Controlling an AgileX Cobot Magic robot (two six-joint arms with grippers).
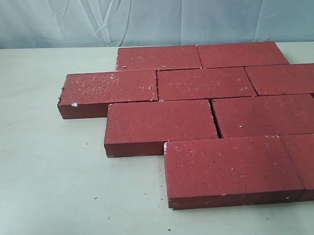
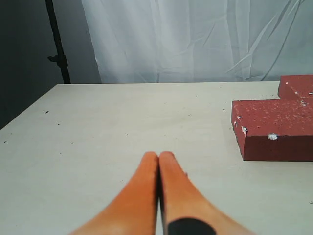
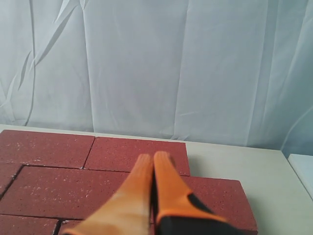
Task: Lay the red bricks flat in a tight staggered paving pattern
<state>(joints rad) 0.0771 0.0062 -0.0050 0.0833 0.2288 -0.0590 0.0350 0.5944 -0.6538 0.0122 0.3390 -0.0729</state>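
Several red bricks (image 1: 209, 110) lie flat in staggered rows on the pale table, edges touching, in the exterior view; neither gripper shows there. In the left wrist view my left gripper (image 2: 158, 155) is shut with nothing in it, well above bare table, and the corner of a red brick (image 2: 276, 129) lies off to one side. My right gripper (image 3: 153, 157) is shut and empty too, hovering above the laid red bricks (image 3: 58, 188) near their outer edge.
The pale tabletop (image 1: 50, 179) stretches to the left of the bricks and in front of them. A white curtain (image 1: 152, 16) hangs behind the table. A dark stand pole (image 2: 57, 41) stands past the table's far corner.
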